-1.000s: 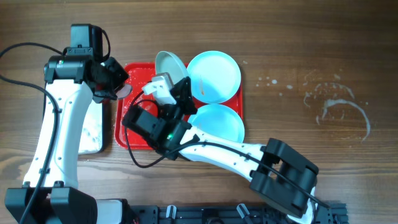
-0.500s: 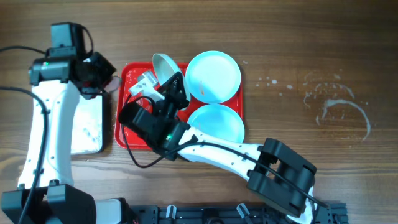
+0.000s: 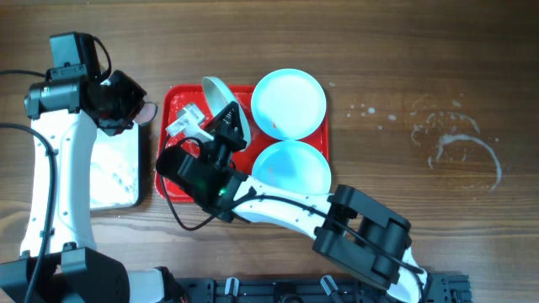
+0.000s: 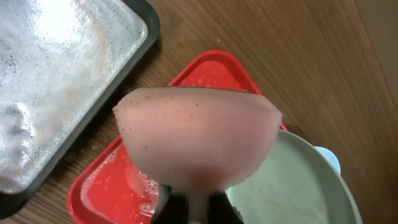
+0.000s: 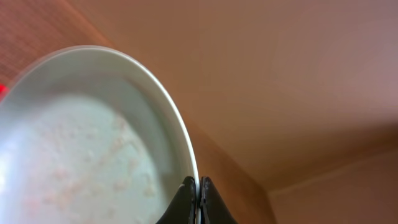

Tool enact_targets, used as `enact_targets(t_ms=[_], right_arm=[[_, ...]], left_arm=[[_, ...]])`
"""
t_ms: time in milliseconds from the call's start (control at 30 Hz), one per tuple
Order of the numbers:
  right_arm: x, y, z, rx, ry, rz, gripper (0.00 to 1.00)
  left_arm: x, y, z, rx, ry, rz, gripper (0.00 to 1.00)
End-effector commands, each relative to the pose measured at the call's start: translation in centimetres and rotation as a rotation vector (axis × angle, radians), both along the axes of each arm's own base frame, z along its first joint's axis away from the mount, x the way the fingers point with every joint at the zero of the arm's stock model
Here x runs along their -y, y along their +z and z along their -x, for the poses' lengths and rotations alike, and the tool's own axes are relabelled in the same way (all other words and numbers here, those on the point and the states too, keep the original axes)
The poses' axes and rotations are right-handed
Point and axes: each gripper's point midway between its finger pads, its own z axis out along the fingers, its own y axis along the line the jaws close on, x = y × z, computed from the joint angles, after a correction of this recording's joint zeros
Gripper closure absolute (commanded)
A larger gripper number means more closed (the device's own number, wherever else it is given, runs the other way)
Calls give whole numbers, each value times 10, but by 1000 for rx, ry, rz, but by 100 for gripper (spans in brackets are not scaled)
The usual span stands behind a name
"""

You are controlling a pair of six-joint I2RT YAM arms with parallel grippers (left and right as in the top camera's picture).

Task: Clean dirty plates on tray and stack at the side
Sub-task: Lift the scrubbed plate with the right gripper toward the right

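Two plates fill the red tray's (image 3: 175,99) right half. The upper plate (image 3: 289,103) overhangs its far and right edges, and the lower plate (image 3: 292,168) overhangs its right edge. The tray's left half lies bare and foam-streaked, and open wooden table (image 3: 421,67) spreads right of the tray. The right gripper (image 5: 198,198) is pinched narrow on the rim of the third plate (image 3: 217,93), holding it tilted above the tray's far left part. Since a second ago this plate has shifted left and turned more edge-on. The left gripper (image 4: 191,208), clamped on a pink sponge (image 4: 196,140), has drawn off the tray's left edge toward the metal tray (image 3: 118,177). The third plate's pale face is smeared with faint reddish-brown stains.
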Motion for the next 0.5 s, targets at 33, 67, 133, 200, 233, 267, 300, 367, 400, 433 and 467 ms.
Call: enact_targets(t_ms=[33,67,133,200,233,267,300,367,400,433,467], right_arm=[[5,18,2,35,-67,87,96],[4,21,1,42,-68,73,96],[4,20,2,41,-67,75,96],[5,14,2,46,-65,32,96],[3,12,1,46,-55,15,96],[0,10,1,43,-37,0,96],[-3,8,0,39,-18,-16,96],[-7,7,0,38,7,-49,96],[-9,10,-1,35,22,-61,96],[-11,13,-1,33,38,-83,96],[-12,17,0,28,57,-104,96]], left_arm=[[1,-5,0,-9,-16,6,96],[1,-5,0,-10,-16,7,96],[1,-5,1,-13,-15,7,96],[1,-5,2,-16,-15,7,96],[1,-5,2,-16,-15,7,96],[1,-5,2,-16,-15,7,96],[1,-5,2,-16,-15,7,96],[1,-5,2,-16,-16,8,96],[1,-5,2,-16,-16,8,96],[1,-5,2,-16,-15,8,96],[1,-5,2,-16,-16,8,96]])
